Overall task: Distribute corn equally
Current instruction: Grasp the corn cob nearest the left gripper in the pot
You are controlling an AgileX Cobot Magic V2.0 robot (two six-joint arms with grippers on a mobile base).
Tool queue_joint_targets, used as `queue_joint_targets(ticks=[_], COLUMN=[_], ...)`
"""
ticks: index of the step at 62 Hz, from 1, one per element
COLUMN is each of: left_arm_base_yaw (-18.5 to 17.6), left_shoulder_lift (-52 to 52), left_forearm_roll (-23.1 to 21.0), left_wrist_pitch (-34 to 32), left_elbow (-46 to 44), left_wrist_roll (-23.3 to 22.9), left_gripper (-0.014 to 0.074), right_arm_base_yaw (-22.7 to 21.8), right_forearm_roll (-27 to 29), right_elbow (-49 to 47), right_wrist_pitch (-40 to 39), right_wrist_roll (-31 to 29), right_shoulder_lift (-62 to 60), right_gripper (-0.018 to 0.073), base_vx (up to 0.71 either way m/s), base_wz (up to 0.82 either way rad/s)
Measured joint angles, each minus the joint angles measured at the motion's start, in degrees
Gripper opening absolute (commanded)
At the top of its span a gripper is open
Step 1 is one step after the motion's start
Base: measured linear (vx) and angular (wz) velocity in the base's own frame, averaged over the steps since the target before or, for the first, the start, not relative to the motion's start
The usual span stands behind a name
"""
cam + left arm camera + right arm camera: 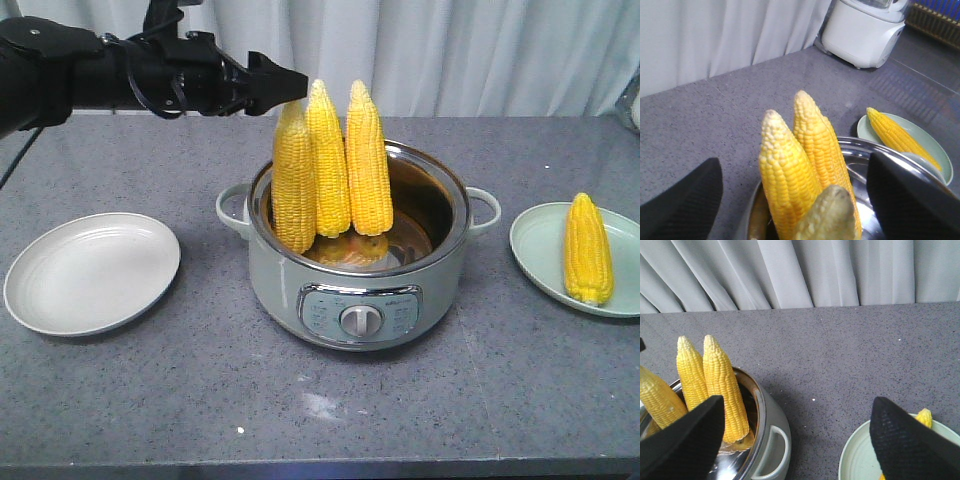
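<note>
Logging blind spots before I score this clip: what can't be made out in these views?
Front view: whether the left tool touches the standing cobs; their tips overlap it. The pot's panel print is too small to read. The right tool is out of frame.
Right wrist view: the right tool's finger hides most of the plated cob.
Left wrist view: the nearest cob is blurred and cut off by the bottom edge.
</note>
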Motion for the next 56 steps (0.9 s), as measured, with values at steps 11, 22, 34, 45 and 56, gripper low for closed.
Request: queue_joint_targets(ticks=[11, 22, 34, 45, 56], left_arm_base_yaw=[-1.41, -1.41, -1.68, -2.00, -2.11], left_shoulder_lift=[1.35, 1.35, 2.55, 3.76, 4.25], left_forearm_roll=[0.06, 0.47, 3.10, 3.93, 4.24], left_wrist_pitch=[0.00, -0.41, 0.34, 1.83, 2.88], left_elbow=[0.00, 0.00, 0.00, 0.00, 0.00], left_wrist_roll=[0.23, 0.23, 0.23, 0.23, 0.17], left_gripper=[0.0577, 0.0577, 0.0577, 0.0574, 0.0494], right_arm_base_yaw=[0.00, 0.00, 0.00, 0.00, 0.00], right_forearm_roll=[-0.56, -0.69, -0.76, -1.07, -1.11], right_elbow=[0.00, 0.00, 0.00, 0.00, 0.00], right_wrist_pitch=[0.00, 0.00, 0.00, 0.00, 0.00], right_wrist_roll=[0.00, 0.00, 0.00, 0.05, 0.05], right_shoulder_lift=[0.00, 0.00, 0.00, 0.00, 0.00], right_gripper=[0.0566, 0.0566, 0.0566, 0.0566, 0.0566], base_vx=[0.00, 0.00, 0.00, 0.00, 0.00], base_wz=[0.00, 0.00, 0.00, 0.00, 0.00])
